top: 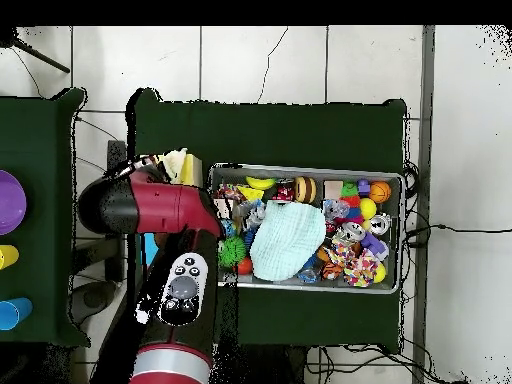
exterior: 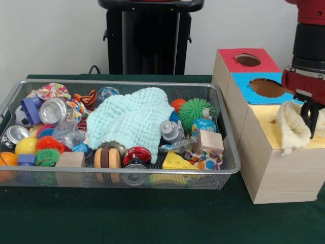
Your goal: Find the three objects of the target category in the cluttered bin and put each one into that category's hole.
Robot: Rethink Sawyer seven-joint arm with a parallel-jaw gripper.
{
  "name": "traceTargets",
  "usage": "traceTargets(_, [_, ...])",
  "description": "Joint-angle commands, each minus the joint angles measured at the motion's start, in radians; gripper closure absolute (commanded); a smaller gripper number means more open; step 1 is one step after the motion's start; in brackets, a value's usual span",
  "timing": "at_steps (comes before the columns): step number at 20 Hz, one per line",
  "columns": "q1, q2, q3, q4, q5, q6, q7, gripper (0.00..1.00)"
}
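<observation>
Dark green tablecloth [exterior: 127, 213], purple plate [top: 10, 200], perhaps cups beside it.

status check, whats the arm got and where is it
End effector shut on cream cloth, over yellow-topped box. Mint cloth in wire bin.

mint waffle-weave cloth [exterior: 131, 119], cream fuzzy cloth [exterior: 293, 127], green spiky ball [exterior: 195, 111], yellow cheese wedge [exterior: 179, 162], dark green desk [exterior: 127, 213], red/blue/yellow-topped box [exterior: 264, 173].
</observation>
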Motion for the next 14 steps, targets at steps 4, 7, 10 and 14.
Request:
traceTargets(4, [0.048, -0.002, 0.033, 0.156, 0.011, 0.125, 0.125, 1.0])
traceTargets(7, [0.059, -0.015, 0.023, 0.161, 0.016, 0.142, 0.133, 1.0])
traceTargets(10, [0.072, -0.043, 0.009, 0.168, 0.021, 0.185, 0.142, 1.0])
traceTargets(14, [0.088, -0.065, -0.013, 0.172, 0.026, 0.224, 0.154, 1.0])
